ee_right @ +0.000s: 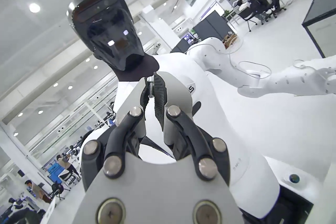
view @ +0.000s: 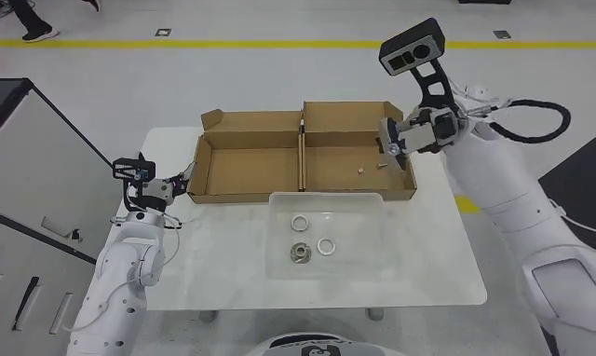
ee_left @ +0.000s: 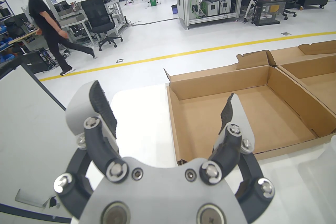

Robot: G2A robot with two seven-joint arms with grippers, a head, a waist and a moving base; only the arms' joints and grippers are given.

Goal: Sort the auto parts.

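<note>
A two-compartment cardboard box (view: 303,196) lies at the back of the white table. Its left compartment (ee_left: 262,114) is bare, and the right one holds two small fasteners (view: 361,169). In front of the box, a clear plastic bin (view: 372,263) holds two light rings (view: 300,223) and a darker bearing-like part (view: 300,253). My right gripper (ee_right: 153,83) is shut on a small threaded bolt (ee_right: 150,90). It hangs tilted over the right compartment's far right side (view: 391,140). My left gripper (ee_left: 164,93) stands open and empty beside the box's left wall (view: 180,183).
The table's left edge lies close to my left arm, with a grey cabinet (view: 37,170) beyond it. A strip of bare tabletop (view: 233,253) runs to the left of the bin. A person (ee_left: 47,25) walks across the floor far behind the table.
</note>
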